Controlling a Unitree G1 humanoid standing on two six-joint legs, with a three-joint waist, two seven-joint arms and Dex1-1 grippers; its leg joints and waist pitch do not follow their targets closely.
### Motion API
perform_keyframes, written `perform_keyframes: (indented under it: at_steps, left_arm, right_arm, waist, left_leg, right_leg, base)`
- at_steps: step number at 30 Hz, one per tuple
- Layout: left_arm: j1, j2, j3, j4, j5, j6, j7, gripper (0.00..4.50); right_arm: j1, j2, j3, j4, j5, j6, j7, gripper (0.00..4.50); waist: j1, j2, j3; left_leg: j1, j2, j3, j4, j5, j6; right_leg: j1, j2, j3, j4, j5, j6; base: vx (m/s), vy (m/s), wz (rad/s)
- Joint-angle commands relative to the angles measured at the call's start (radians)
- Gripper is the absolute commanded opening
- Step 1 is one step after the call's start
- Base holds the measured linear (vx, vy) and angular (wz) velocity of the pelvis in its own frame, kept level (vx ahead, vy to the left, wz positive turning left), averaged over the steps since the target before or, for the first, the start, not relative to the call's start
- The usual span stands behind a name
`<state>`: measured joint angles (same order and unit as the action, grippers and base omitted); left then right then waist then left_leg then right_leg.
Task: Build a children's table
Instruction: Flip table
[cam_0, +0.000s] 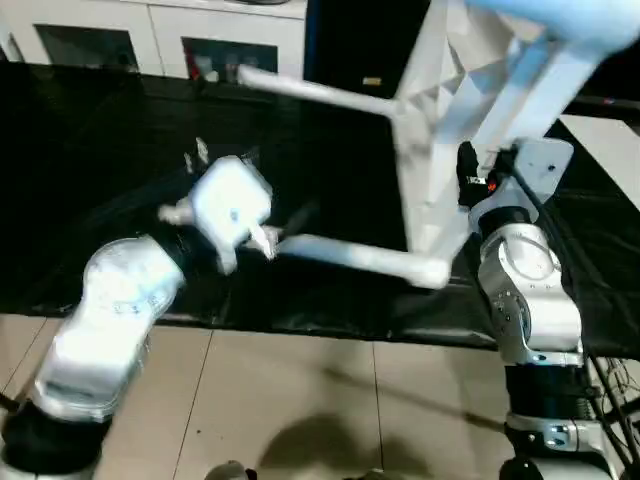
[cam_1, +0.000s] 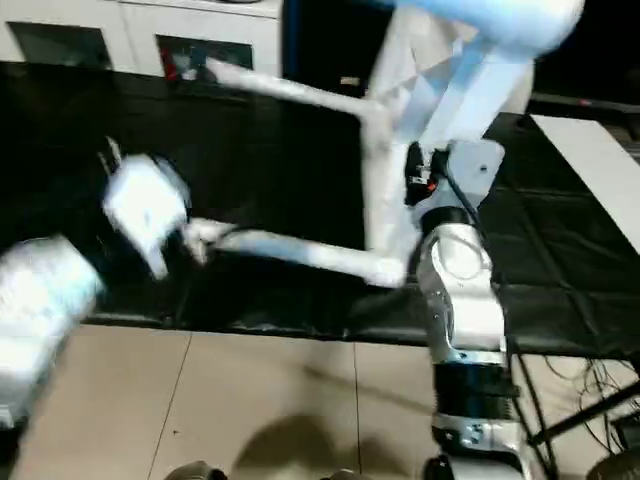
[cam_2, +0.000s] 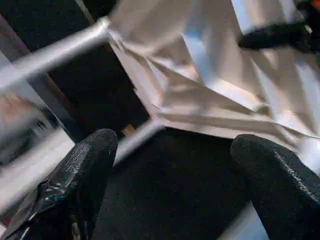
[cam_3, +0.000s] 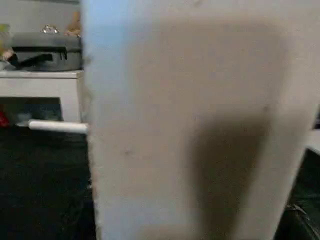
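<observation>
Nearest to you, your silver left forearm (cam_0: 110, 320) is reaching up from the lower left, and your left gripper (cam_2: 175, 195) is standing wide apart with nothing between its black fingers (cam_2: 82, 175). Just ahead of that gripper, in its wrist view, the ribbed underside of the children's table (cam_2: 200, 85) is facing it, with one white tube leg (cam_2: 55, 52) crossing in front and a second leg (cam_2: 137, 140) running off beside the gap between the fingers. From your head camera, the near leg (cam_0: 360, 258) is ending just beside your left gripper, though you cannot tell whether they are touching.

On your right side, your right arm (cam_0: 525, 290) is rising upright, and your right gripper (cam_0: 480, 185) is sitting against the edge of the tabletop (cam_0: 440, 120), which is standing on edge, tilted. The right gripper's fingers are partly apart, and whether they are clamped on the tabletop you cannot tell. Its wrist view is looking straight at a flat white face of the tabletop (cam_3: 200, 125), very close.

Beyond both grippers, the far leg (cam_0: 320, 92) is pointing out over the black table (cam_0: 120, 140). Farther still, a white cabinet (cam_0: 150, 35) with glass doors is standing along the back. A flat white board (cam_1: 600, 170) is lying on the table to the right of the right gripper.
</observation>
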<state>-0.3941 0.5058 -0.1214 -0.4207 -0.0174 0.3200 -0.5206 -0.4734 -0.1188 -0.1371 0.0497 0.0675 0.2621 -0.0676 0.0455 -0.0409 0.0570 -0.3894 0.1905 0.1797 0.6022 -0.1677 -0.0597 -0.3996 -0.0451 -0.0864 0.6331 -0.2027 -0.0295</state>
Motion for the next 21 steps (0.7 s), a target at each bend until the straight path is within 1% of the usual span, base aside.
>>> perform_keyframes:
  at_steps: [1, 3, 4, 5, 6, 7, 8, 9, 10, 11, 12, 13, 14, 15, 16, 17, 18, 19, 20, 21]
  left_arm:
    - [-0.076, 0.026, 0.016, 0.004, 0.032, -0.011, -0.013, 4.17]
    - [-0.109, 0.043, 0.015, 0.019, 0.056, -0.026, -0.015, 4.17]
    - [-0.123, 0.051, 0.013, 0.025, 0.067, -0.031, -0.016, 4.17]
    - [-0.123, 0.051, 0.013, 0.025, 0.067, -0.031, -0.016, 4.17]
    - [-0.149, 0.066, 0.01, 0.04, 0.091, -0.048, -0.015, 4.17]
    - [-0.194, 0.076, 0.021, 0.065, 0.095, -0.062, -0.011, 4.17]
    - [-0.194, 0.076, 0.021, 0.065, 0.095, -0.062, -0.011, 4.33]
    - [-0.194, 0.076, 0.021, 0.065, 0.095, -0.062, -0.011, 4.33]
    - [-0.243, 0.086, 0.031, 0.093, 0.104, -0.092, -0.005, 4.33]
    - [-0.251, 0.089, 0.031, 0.098, 0.107, -0.1, -0.003, 4.33]
    - [-0.295, 0.103, 0.032, 0.127, 0.132, -0.143, 0.009, 4.33]
    - [-0.309, 0.109, 0.032, 0.137, 0.145, -0.157, 0.016, 4.33]
    - [-0.33, 0.123, 0.026, 0.157, 0.177, -0.185, 0.034, 4.33]
    - [-0.34, 0.128, 0.025, 0.17, 0.195, -0.196, 0.049, 4.33]
    - [-0.378, 0.141, 0.027, 0.218, 0.248, -0.237, 0.098, 4.33]
    - [-0.394, 0.143, 0.029, 0.236, 0.26, -0.249, 0.112, 4.33]
    - [-0.401, 0.144, 0.03, 0.245, 0.266, -0.255, 0.119, 4.33]
    - [-0.416, 0.145, 0.032, 0.265, 0.274, -0.268, 0.129, 4.33]
    - [-0.435, 0.149, 0.027, 0.29, 0.282, -0.277, 0.13, 4.33]
    - [-0.454, 0.156, 0.017, 0.32, 0.295, -0.283, 0.13, 4.33]
  right_arm:
    - [-0.057, -0.027, 0.004, -0.053, -0.031, 0.002, -0.017, 1.96]
    - [-0.067, -0.036, 0.017, -0.041, -0.038, 0.003, -0.002, 1.95]
    - [-0.07, -0.038, 0.022, -0.037, -0.04, 0.004, 0.004, 1.95]
    - [-0.07, -0.038, 0.022, -0.037, -0.04, 0.004, 0.004, 1.95]
    - [-0.075, -0.042, 0.029, -0.03, -0.043, 0.006, 0.01, 1.95]
    - [-0.084, -0.045, 0.04, -0.015, -0.045, 0.014, 0.02, 1.95]
    - [-0.084, -0.045, 0.04, -0.015, -0.045, 0.014, 0.02, 1.95]
    - [-0.084, -0.045, 0.04, -0.015, -0.045, 0.014, 0.02, 1.95]
    - [-0.092, -0.049, 0.055, -0.003, -0.052, 0.029, 0.031, 1.95]
    - [-0.094, -0.049, 0.057, 0.0, -0.053, 0.031, 0.032, 1.95]
    - [-0.101, -0.048, 0.07, 0.013, -0.058, 0.042, 0.041, 1.95]
    - [-0.103, -0.047, 0.074, 0.017, -0.058, 0.045, 0.045, 1.95]
    - [-0.106, -0.043, 0.078, 0.02, -0.058, 0.049, 0.049, 1.95]
    - [-0.106, -0.042, 0.079, 0.02, -0.056, 0.05, 0.05, 1.95]
    - [-0.105, -0.036, 0.083, 0.018, -0.05, 0.051, 0.056, 1.95]
    - [-0.105, -0.034, 0.085, 0.016, -0.048, 0.052, 0.059, 1.95]
    - [-0.104, -0.034, 0.086, 0.015, -0.048, 0.052, 0.06, 1.95]
    - [-0.104, -0.033, 0.088, 0.014, -0.045, 0.052, 0.062, 1.95]
    - [-0.101, -0.03, 0.089, 0.012, -0.039, 0.051, 0.066, 1.95]
    - [-0.097, -0.026, 0.091, 0.01, -0.032, 0.047, 0.073, 1.95]
  waist:
    - [-0.005, 0.005, -0.066]
    - [-0.008, 0.004, -0.068]
    - [-0.009, 0.001, -0.068]
    - [-0.012, 0.002, -0.069]
    - [-0.011, 0.002, -0.069]
    - [-0.012, 0.003, -0.071]
    - [-0.014, -0.004, -0.07]
    - [-0.012, 0.001, -0.073]
    - [-0.011, -0.001, -0.07]
    - [-0.012, -0.001, -0.071]
    - [-0.014, -0.004, -0.07]
    - [-0.014, -0.004, -0.069]
    - [-0.015, -0.005, -0.067]
    - [-0.015, -0.006, -0.067]
    - [-0.015, -0.006, -0.068]
    - [-0.016, -0.006, -0.067]
    - [-0.015, -0.003, -0.067]
    - [-0.015, -0.004, -0.068]
    - [-0.013, -0.002, -0.069]
    - [-0.013, -0.003, -0.068]
  left_leg:
    - [0.023, 0.036, -0.014, -0.06, -0.132, -0.037]
    - [0.02, 0.036, -0.015, -0.059, -0.128, -0.038]
    - [0.019, 0.035, -0.015, -0.058, -0.123, -0.036]
    - [0.018, 0.036, -0.014, -0.056, -0.116, -0.034]
    - [0.018, 0.036, -0.014, -0.056, -0.113, -0.033]
    - [0.018, 0.035, -0.014, -0.056, -0.106, -0.03]
    - [0.017, 0.034, -0.012, -0.055, -0.104, -0.027]
    - [0.019, 0.034, -0.013, -0.054, -0.099, -0.029]
    - [0.018, 0.034, -0.014, -0.055, -0.097, -0.029]
    - [0.019, 0.035, -0.013, -0.054, -0.099, -0.031]
    - [0.018, 0.036, -0.014, -0.055, -0.099, -0.032]
    - [0.018, 0.034, -0.014, -0.054, -0.11, -0.034]
    - [0.015, 0.034, -0.015, -0.055, -0.111, -0.038]
    - [0.017, 0.035, -0.014, -0.054, -0.115, -0.04]
    - [0.018, 0.034, -0.013, -0.053, -0.122, -0.043]
    - [0.016, 0.032, -0.012, -0.053, -0.124, -0.041]
    - [0.017, 0.032, -0.012, -0.052, -0.126, -0.043]
    - [0.018, 0.034, -0.013, -0.053, -0.123, -0.047]
    - [0.019, 0.034, -0.013, -0.053, -0.12, -0.048]
    - [0.019, 0.033, -0.012, -0.053, -0.121, -0.047]
  right_leg:
    - [0.052, -0.081, 0.07, -0.072, -0.141, -0.062]
    - [0.054, -0.081, 0.071, -0.07, -0.127, -0.065]
    - [0.056, -0.082, 0.071, -0.068, -0.119, -0.068]
    - [0.056, -0.082, 0.073, -0.066, -0.104, -0.073]
    - [0.056, -0.083, 0.073, -0.065, -0.099, -0.076]
    - [0.056, -0.081, 0.072, -0.063, -0.088, -0.08]
    - [0.056, -0.079, 0.072, -0.065, -0.09, -0.078]
    - [0.057, -0.081, 0.073, -0.061, -0.087, -0.08]
    - [0.055, -0.08, 0.072, -0.064, -0.091, -0.08]
    - [0.055, -0.08, 0.073, -0.062, -0.088, -0.084]
    - [0.057, -0.081, 0.073, -0.062, -0.088, -0.087]
    - [0.056, -0.081, 0.074, -0.063, -0.108, -0.084]
    - [0.056, -0.08, 0.075, -0.065, -0.117, -0.078]
    - [0.056, -0.081, 0.076, -0.063, -0.12, -0.076]
    - [0.054, -0.081, 0.078, -0.065, -0.137, -0.07]
    - [0.054, -0.08, 0.079, -0.067, -0.145, -0.067]
    - [0.053, -0.08, 0.079, -0.067, -0.15, -0.065]
    - [0.051, -0.079, 0.08, -0.065, -0.145, -0.07]
    - [0.052, -0.082, 0.08, -0.062, -0.132, -0.08]
    - [0.05, -0.08, 0.081, -0.064, -0.131, -0.082]
  base:
    - [0.0, 0.0, 0.0]
    - [0.0, 0.0, 0.0]
    - [0.0, 0.0, 0.0]
    - [0.0, 0.0, 0.0]
    - [0.0, 0.0, 0.0]
    - [0.0, 0.0, 0.0]
    - [0.0, 0.0, 0.0]
    - [0.0, 0.0, 0.0]
    - [0.0, 0.0, 0.0]
    - [0.0, 0.0, 0.0]
    - [0.0, 0.0, 0.0]
    - [0.0, 0.0, 0.0]
    - [0.0, 0.0, 0.0]
    - [0.0, 0.0, 0.0]
    - [0.0, 0.0, 0.0]
    - [0.0, 0.0, 0.0]
    - [0.0, 0.0, 0.0]
    - [0.0, 0.0, 0.0]
    - [0.0, 0.0, 0.0]
    - [0.0, 0.0, 0.0]
